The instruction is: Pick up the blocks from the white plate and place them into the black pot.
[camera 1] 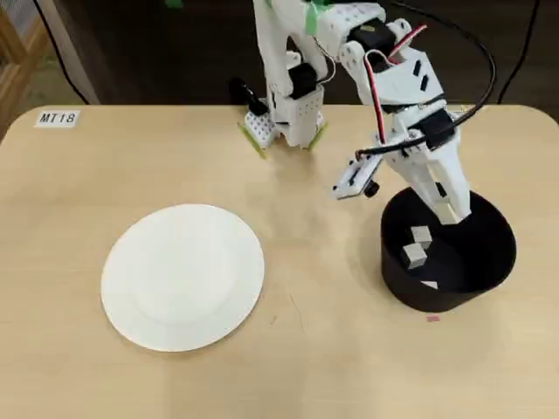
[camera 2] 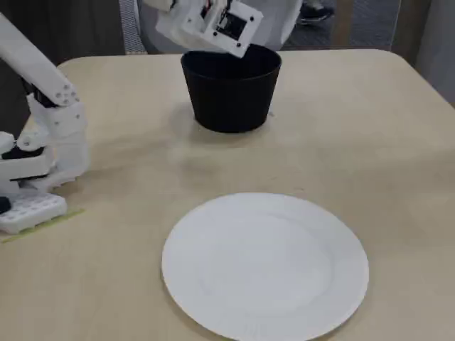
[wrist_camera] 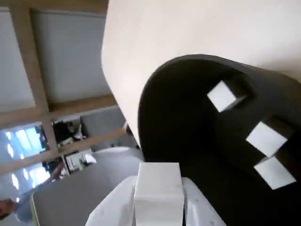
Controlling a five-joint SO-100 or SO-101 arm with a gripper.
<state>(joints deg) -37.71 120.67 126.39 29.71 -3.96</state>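
Label point(camera 1: 58, 118) at far left corner of counter point(camera 1: 332, 367) in overhead view, printed, text not surely legible. White plate point(camera 1: 182, 277) left of centre on counter, flat, bare: no blocks on it in overhead or fixed view. Arm base point(camera 1: 284, 118) at back edge, between plate and pot in overhead view. Black pot point(camera 1: 489, 262) at right, upright, well apart from plate. Tool point(camera 1: 454, 209) angled down over pot's back rim, tip inside the opening, plate far to its left in overhead view. In wrist view, one block point(wrist_camera: 158, 188) clamped between tool's two fingers, held above the pot's dark interior, near its rim. Contents of pot: three loose blocks in wrist view, one point(wrist_camera: 225, 95) upper, one point(wrist_camera: 266, 137) middle, one point(wrist_camera: 276, 172) lower, resting against the inner wall and floor; in overhead view two clear plus a pale sliver at the near wall. Judged step: release of held block straight down into pot, drop path already inside the rim. Judged progress: near the end, plate emptied, last visible block at the pot. Risk judged slight: block bouncing off the rim if let go too near the wall.
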